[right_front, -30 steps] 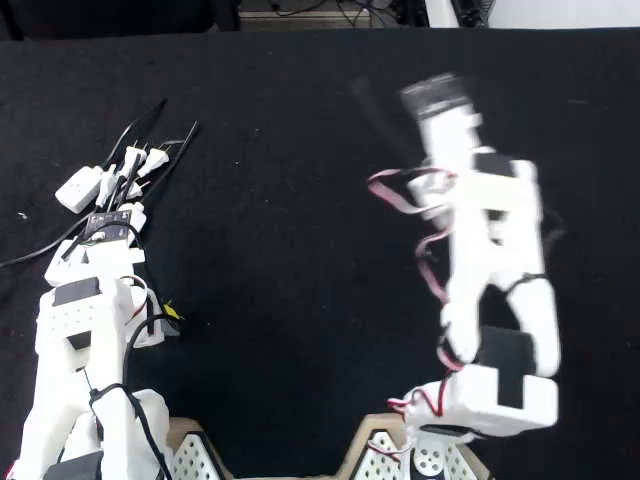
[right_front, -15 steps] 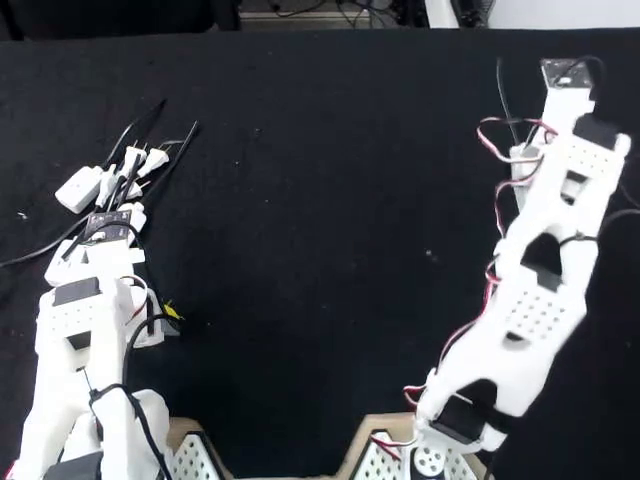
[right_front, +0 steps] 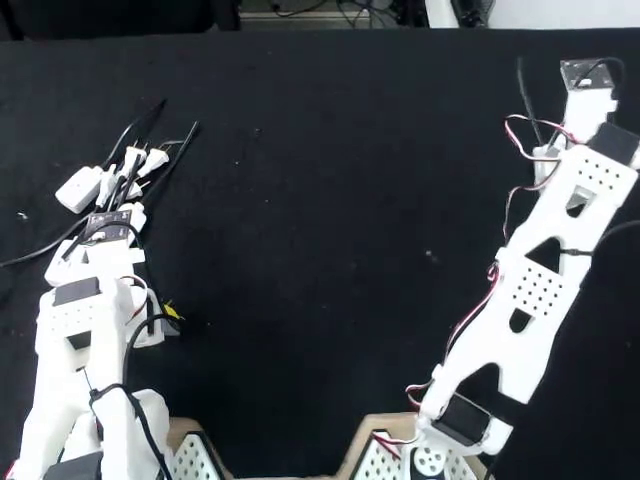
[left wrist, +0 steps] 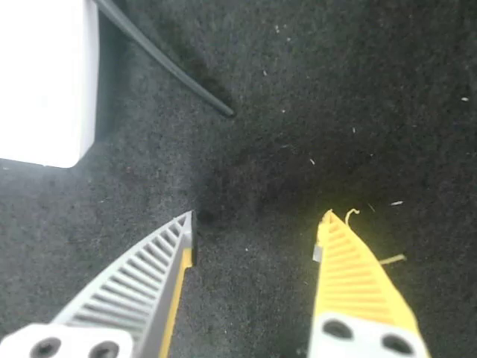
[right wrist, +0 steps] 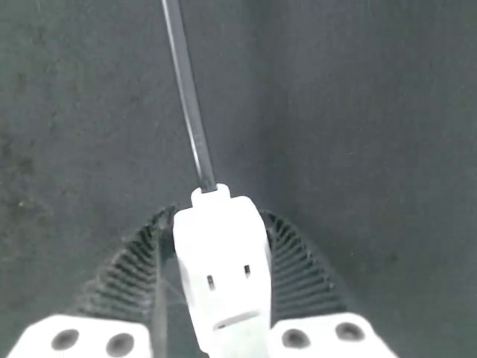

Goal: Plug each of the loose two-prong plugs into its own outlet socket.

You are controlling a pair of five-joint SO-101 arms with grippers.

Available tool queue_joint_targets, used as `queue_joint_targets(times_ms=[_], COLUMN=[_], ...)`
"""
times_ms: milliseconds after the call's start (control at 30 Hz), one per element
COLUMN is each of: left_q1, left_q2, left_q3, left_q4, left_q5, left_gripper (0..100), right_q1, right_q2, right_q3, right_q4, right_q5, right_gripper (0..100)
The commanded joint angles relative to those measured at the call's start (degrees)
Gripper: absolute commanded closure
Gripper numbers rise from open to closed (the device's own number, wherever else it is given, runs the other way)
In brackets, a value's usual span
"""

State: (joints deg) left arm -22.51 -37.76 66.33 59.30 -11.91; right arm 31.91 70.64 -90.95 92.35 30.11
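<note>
Black tablecloth (right_front: 300, 200) underfoot; room behind.
Cloth carries pale lint flecks (left wrist: 312, 160) and one yellowish thread (left wrist: 391, 259). Past the far edge: tangled dark cables (right_front: 360, 12) on light floor (right_front: 290, 16), white panel (right_front: 560, 12) toward the right, dark block (right_front: 110, 12) at left.

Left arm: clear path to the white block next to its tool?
Likely yes. The left tool is open and empty, the white block sits close beside it, nothing lying between; only a thin black cable runs nearby.

We see a black cloth-covered table (right_front: 300, 200) carrying a white plastic outlet block (right_front: 78, 188), small white two-prong plugs (right_front: 152, 160) and thin black cords (right_front: 178, 147) clustered together.
</note>
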Motion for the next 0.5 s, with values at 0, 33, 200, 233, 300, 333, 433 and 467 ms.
queue_joint_targets(times_ms=[0,33,200,233,300,333,433,467], left_q1=[0.0,0.0,0.0,0.0,0.0,0.0,0.0,0.0], left_q2=[-1.1,-1.1,-1.1,-1.1,-1.1,-1.1,-1.1,-1.1], left_q3=[-1.9,-1.9,-1.9,-1.9,-1.9,-1.9,-1.9,-1.9], left_q4=[-0.5,-0.5,-0.5,-0.5,-0.5,-0.5,-0.5,-0.5], left_q5=[-0.2,-0.2,-0.2,-0.2,-0.2,-0.2,-0.2,-0.2], left_gripper=[73,73,73,73,73,73,73,73], right_q1=[2.7,3.0,4.7,5.3,6.1,6.2,7.1,7.2], right_q2=[-0.4,-0.3,-0.2,-0.2,-0.2,-0.1,0.8,1.5], right_q3=[-4.6,-4.1,-3.8,-3.8,-3.8,-3.8,-3.7,-3.6], right_q4=[-1.0,-1.8,-5.1,-5.7,-6.9,-7.4,-8.8,-9.5], right_q5=[0.8,0.8,0.8,0.8,0.8,0.8,0.8,0.8], right_gripper=[98.8,98.8,98.8,98.8,98.8,98.8,98.8,98.8])
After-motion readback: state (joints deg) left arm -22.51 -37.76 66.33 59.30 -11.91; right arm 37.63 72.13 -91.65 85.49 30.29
